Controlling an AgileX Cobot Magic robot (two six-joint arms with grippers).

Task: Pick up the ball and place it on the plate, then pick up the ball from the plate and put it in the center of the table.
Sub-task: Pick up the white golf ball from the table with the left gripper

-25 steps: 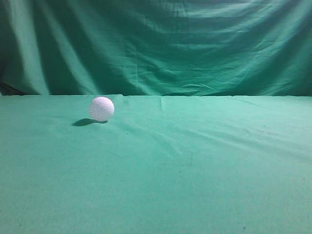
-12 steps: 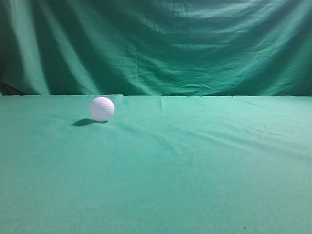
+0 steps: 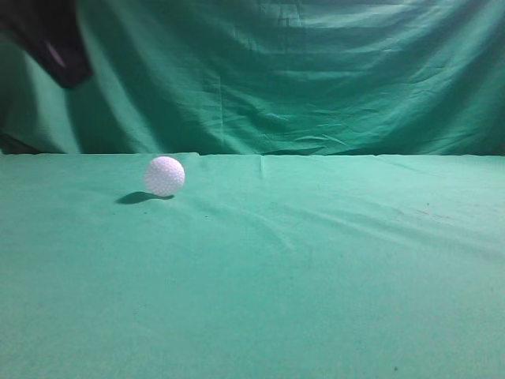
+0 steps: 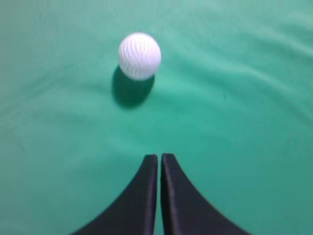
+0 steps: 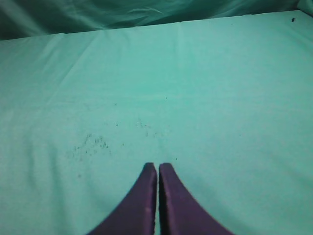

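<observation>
Nowhere any brand, label or readable writing, on ball, cloth or grippers. White dimpled ball (image 3: 165, 175) resting on the green cloth-covered table (image 3: 316, 268), towards the far left, close to the table's back edge, with a dark shadow just to its left. Green wrinkled backdrop curtain (image 3: 316, 79) hanging behind the ball and table. Dark blurred shape, probably part of the left arm (image 3: 51, 39), high above and left of the ball, cut off by the frame's top left corner; too smeared to make out detail.

From the left wrist, left gripper (image 4: 160, 157) with its two black fingers pressed together, holding nothing, hovering well short of the ball (image 4: 139, 56). From the right wrist, right gripper (image 5: 157, 166) likewise closed and empty, above bare cloth marked with faint dark specks (image 5: 90, 144); ball out of that view.
</observation>
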